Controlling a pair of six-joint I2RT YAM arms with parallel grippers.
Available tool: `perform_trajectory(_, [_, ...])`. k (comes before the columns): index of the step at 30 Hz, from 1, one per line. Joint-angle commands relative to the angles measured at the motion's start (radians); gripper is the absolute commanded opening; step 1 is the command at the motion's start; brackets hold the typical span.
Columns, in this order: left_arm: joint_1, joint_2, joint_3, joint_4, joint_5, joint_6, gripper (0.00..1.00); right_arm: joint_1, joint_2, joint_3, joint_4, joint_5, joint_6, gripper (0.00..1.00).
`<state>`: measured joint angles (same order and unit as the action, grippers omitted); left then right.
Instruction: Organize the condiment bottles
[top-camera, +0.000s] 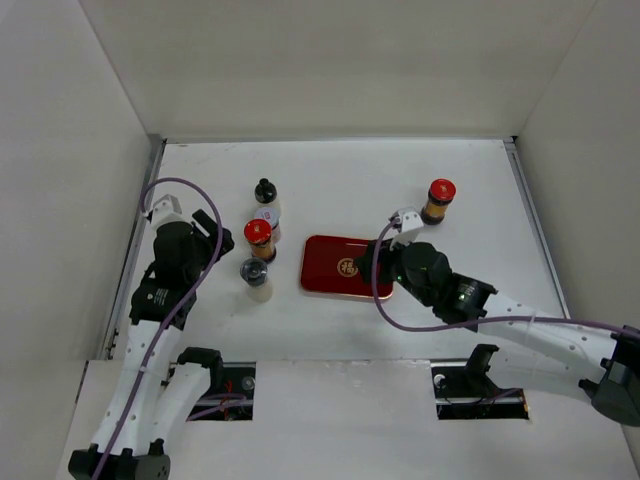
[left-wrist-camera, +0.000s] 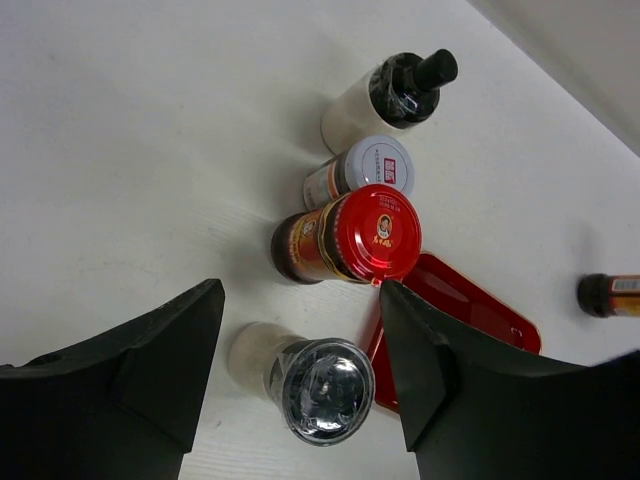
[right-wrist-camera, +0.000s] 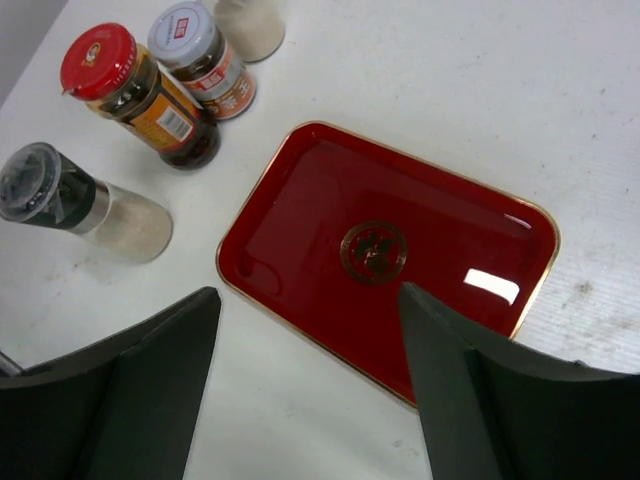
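Four condiment bottles stand in a cluster at the left: black-capped (top-camera: 265, 190), silvery-white-capped (top-camera: 267, 214), red-capped amber (top-camera: 258, 234) and grey-capped (top-camera: 254, 272). A second red-capped amber bottle (top-camera: 439, 198) stands alone at the right. My left gripper (top-camera: 222, 243) is open; in the left wrist view (left-wrist-camera: 300, 300) the grey-capped bottle (left-wrist-camera: 320, 388) shows between its fingers, untouched, with the red-capped bottle (left-wrist-camera: 350, 235) just beyond. My right gripper (top-camera: 373, 262) is open and empty over the tray's near edge, as the right wrist view (right-wrist-camera: 308, 295) shows.
A flat red tray with a gold emblem (top-camera: 325, 272) lies mid-table between the cluster and the lone bottle; it also shows in the right wrist view (right-wrist-camera: 300, 190). White walls enclose the table at left, right and back.
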<state>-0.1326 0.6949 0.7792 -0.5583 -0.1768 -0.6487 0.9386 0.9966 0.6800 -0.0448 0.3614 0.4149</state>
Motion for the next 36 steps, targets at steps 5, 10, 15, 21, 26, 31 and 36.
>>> perform_trajectory(5, [-0.043, -0.066, -0.020, 0.090, 0.011, 0.001, 0.62, -0.076, -0.009, 0.072, 0.010, 0.036, 0.004, 0.24])
perform_trajectory(10, [-0.123, -0.097, -0.011, 0.165, -0.021, 0.012, 0.60, -0.198, 0.022, 0.063, -0.087, 0.070, 0.067, 0.12])
perform_trajectory(15, [-0.248, -0.113, -0.044, 0.256, -0.036, 0.026, 0.45, -0.243, 0.106, 0.047, -0.116, 0.074, 0.102, 0.11])
perform_trajectory(21, [-0.389, -0.074, -0.086, 0.307, -0.065, 0.057, 0.28, -0.248, 0.143, 0.018, -0.148, 0.175, 0.148, 0.26])
perform_trajectory(26, [-0.508, -0.058, -0.107, 0.376, -0.124, 0.070, 0.30, -0.352, 0.157, 0.058, -0.127, 0.183, 0.111, 0.56])
perform_trajectory(31, [-0.578, -0.040, -0.112, 0.405, -0.187, 0.084, 0.36, -0.373, 0.307, 0.112, -0.136, 0.123, 0.070, 0.78])
perform_trajectory(36, [-0.612, 0.009, -0.113, 0.469, -0.188, 0.098, 0.38, -0.372, 0.260, 0.098, -0.096, 0.229, 0.073, 0.76])
